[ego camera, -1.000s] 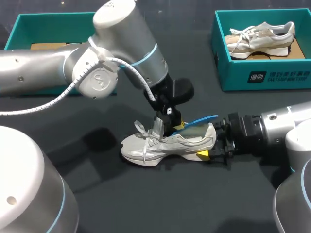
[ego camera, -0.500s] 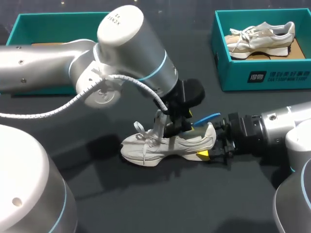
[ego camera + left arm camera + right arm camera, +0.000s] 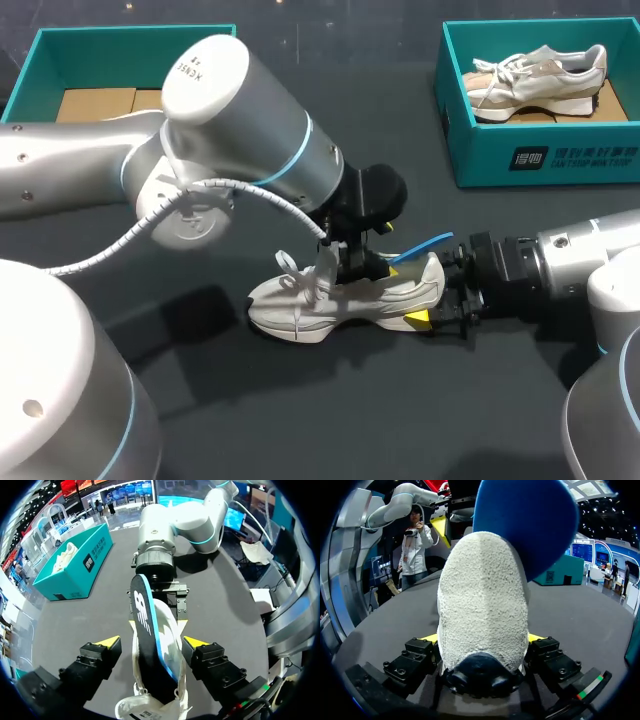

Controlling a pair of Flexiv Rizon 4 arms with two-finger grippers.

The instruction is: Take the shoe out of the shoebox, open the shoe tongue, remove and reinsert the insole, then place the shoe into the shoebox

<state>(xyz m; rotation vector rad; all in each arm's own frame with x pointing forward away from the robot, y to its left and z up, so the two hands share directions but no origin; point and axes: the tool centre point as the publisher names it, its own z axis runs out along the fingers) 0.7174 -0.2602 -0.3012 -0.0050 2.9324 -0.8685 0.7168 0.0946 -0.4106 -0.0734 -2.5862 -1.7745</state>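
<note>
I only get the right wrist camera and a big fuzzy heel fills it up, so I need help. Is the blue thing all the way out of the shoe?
Observer: No. The left wrist view shows the insole with one end down inside the shoe.
Operator: Is the other gripper grabbing it?
Observer: No. The left gripper is open, one finger on each side of the insole, with gaps.
Operator: Where's the box it goes in?
Observer: The head view shows a teal shoebox far off on the robot's left, with no shoe showing in it.
</note>
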